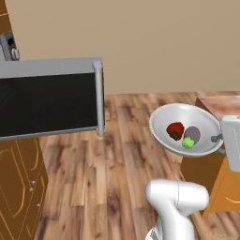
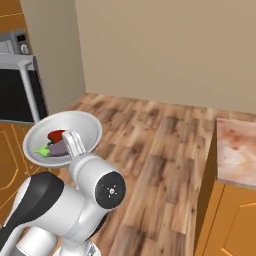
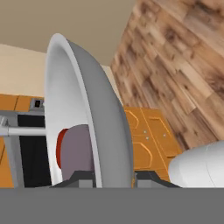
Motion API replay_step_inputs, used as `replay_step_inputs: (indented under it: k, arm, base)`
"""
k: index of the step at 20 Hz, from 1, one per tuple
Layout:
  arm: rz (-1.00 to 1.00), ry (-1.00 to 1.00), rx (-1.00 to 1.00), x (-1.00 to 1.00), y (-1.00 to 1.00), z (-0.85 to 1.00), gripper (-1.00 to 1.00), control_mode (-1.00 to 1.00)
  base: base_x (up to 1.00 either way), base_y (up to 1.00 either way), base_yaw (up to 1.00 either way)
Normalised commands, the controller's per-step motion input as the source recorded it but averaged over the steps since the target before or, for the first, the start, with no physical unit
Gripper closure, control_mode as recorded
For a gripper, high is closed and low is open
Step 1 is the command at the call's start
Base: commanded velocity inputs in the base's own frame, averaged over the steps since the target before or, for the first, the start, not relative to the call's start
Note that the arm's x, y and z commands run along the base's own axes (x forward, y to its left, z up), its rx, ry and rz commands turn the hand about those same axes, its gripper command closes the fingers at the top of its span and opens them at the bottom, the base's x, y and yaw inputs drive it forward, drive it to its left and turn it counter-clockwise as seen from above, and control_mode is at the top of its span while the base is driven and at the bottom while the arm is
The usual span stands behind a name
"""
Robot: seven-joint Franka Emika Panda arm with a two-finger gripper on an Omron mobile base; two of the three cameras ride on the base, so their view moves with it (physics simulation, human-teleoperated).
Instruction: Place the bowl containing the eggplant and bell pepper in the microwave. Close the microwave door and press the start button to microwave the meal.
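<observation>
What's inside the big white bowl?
The bowl holds a red bell pepper and a purple-grey eggplant with a green end, side by side. The bowl's bottom beneath them is bare.

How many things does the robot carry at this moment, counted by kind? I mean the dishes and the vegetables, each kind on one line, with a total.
Wide shallow pale grey-white bowl, held up above the wooden floor: 1
Small glossy red bell pepper, inside the bowl: 1
Small dull purple-grey eggplant with a green end, inside the bowl next to the pepper: 1
Total: 3
</observation>
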Motion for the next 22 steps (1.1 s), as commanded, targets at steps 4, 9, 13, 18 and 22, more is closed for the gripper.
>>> replay_step_inputs:
  k: [4, 9, 13, 18, 22]
  arm:
    - [0.0, 0.0, 0.0, 0.0, 0.0, 0.0, 1.0, 1.0]
    - [0.0, 0.0, 0.0, 0.0, 0.0, 0.0, 1.0, 1.0]
    - [0.0, 0.0, 0.0, 0.0, 0.0, 0.0, 1.0, 1.0]
    - [0.0, 0.0, 0.0, 0.0, 0.0, 0.0, 1.0, 1.0]
    - [0.0, 0.0, 0.0, 0.0, 0.0, 0.0, 1.0, 1.0]
  base:
    - [0.74, -0.14, 0.23]
    - [0.51, -0.48, 0.18]
    - [0.69, -0.14, 0.18]
    - [0.82, 0.0, 0.25]
    - [0.79, 0.0, 0.36]
